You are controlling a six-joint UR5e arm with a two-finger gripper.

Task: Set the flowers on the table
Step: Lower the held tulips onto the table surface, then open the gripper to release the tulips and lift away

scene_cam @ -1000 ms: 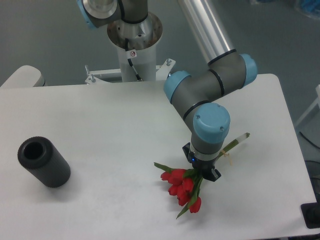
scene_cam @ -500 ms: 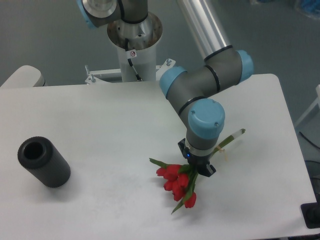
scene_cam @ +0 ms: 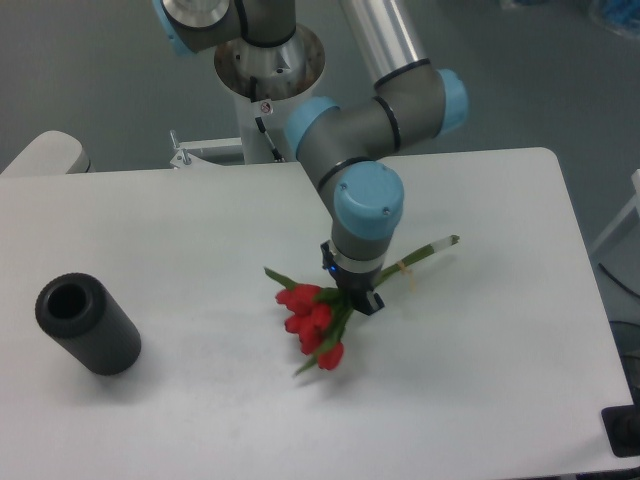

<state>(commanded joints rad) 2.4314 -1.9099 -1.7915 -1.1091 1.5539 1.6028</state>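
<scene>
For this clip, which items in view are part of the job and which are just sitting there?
Part of the job:
- the flowers, red tulips held at the stems
- the tool, over the bunch
- the table, white top

Just sitting there:
- dark grey cylinder, upright at the left, apart from the bunch

No legible text, labels or numbers anywhere.
</scene>
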